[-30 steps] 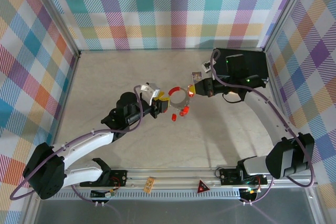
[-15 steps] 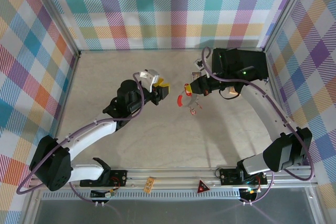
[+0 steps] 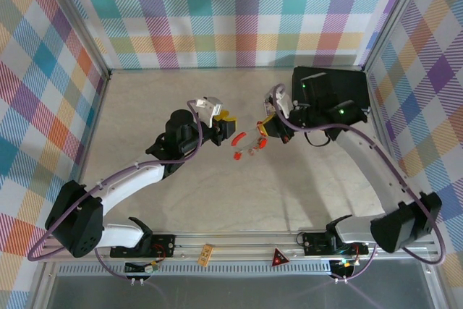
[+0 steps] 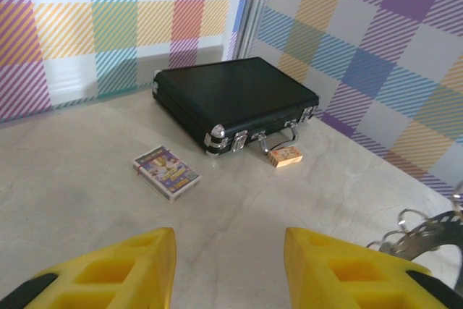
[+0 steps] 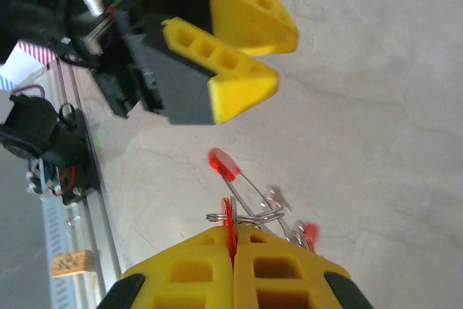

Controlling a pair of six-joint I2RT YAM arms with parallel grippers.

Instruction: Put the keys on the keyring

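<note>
Black case (image 4: 231,95) (lid down), keyring (image 4: 427,231) apart

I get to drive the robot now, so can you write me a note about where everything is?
Left hand: open and empty, pointed toward the right hand.
Right hand: shut on the keyring, holding it close in front of the left hand.
Keys: small red tags dangling from the ring next to the right hand.
Done: at least a couple of keys look threaded on.
Left: check for loose keys. The top view is too small to tell if all are on.
</note>
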